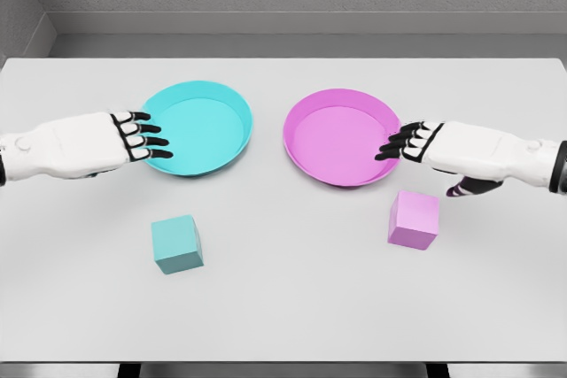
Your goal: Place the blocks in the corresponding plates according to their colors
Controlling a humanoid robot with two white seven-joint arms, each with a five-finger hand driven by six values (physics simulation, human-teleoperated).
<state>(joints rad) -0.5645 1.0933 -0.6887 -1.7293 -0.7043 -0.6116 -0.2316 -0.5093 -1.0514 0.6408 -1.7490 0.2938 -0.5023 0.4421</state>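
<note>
White table (283, 307): two plates (198, 127), two blocks (176, 243), two hands (97, 142).

You lose both white arms at the picture's side edges, so only the forearms and hands show. The left hand (84, 143) covers the near-left rim of the round cyan plate (205, 126). The right hand (461, 150) overlaps the right rim of the round magenta plate (337, 135). The white surface (292, 298) is cut off at both sides.
</note>
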